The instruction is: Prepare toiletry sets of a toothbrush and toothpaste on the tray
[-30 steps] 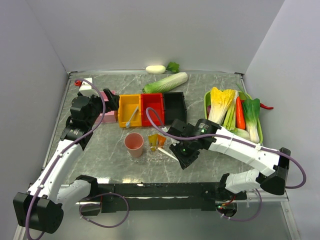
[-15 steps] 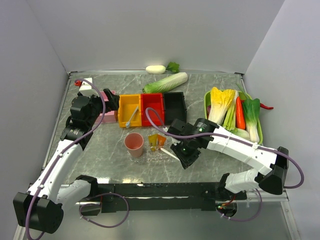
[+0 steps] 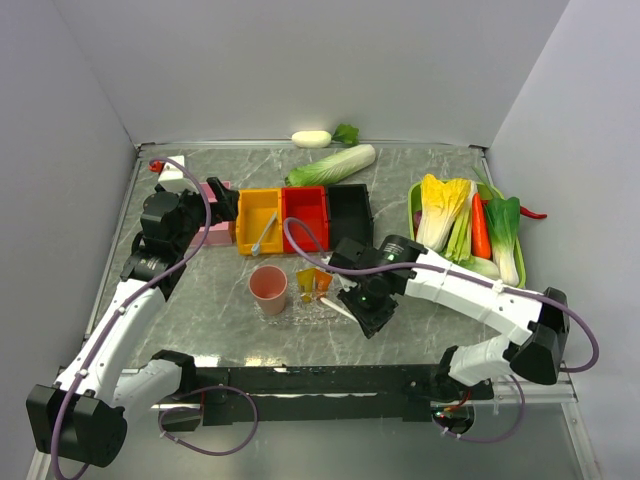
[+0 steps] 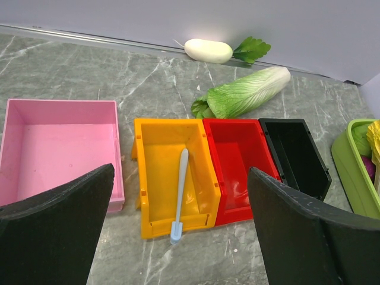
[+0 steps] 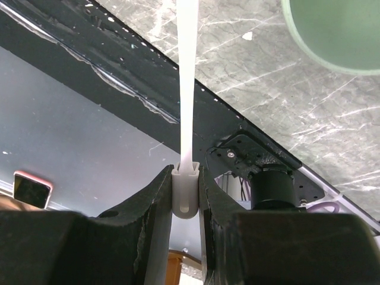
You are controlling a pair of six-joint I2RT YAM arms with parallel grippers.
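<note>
A clear speckled tray (image 3: 303, 306) lies at the table's middle. An orange toothpaste (image 3: 322, 281) and a yellow-orange toothpaste (image 3: 305, 280) lie on its far part. My right gripper (image 3: 354, 309) is over the tray's right edge, shut on a white toothbrush (image 3: 337, 305). In the right wrist view the gripper (image 5: 185, 185) clamps the toothbrush's thick end, and the stick (image 5: 188, 77) points away. A second toothbrush (image 3: 262, 236) lies in the yellow bin (image 3: 246, 212); it also shows in the left wrist view (image 4: 180, 187). My left gripper (image 3: 218, 192) is open and empty, above the pink bin (image 3: 218, 232).
A pink cup (image 3: 268, 288) stands on the tray's left end. Red (image 3: 305, 215) and black (image 3: 350, 212) bins stand beside the yellow one. A green vegetable tray (image 3: 519, 262) is at the right. A cabbage (image 3: 332, 165) and a white radish (image 3: 312, 139) lie at the back.
My right gripper has shifted slightly left with the toothbrush in it. The left arm has not moved.
</note>
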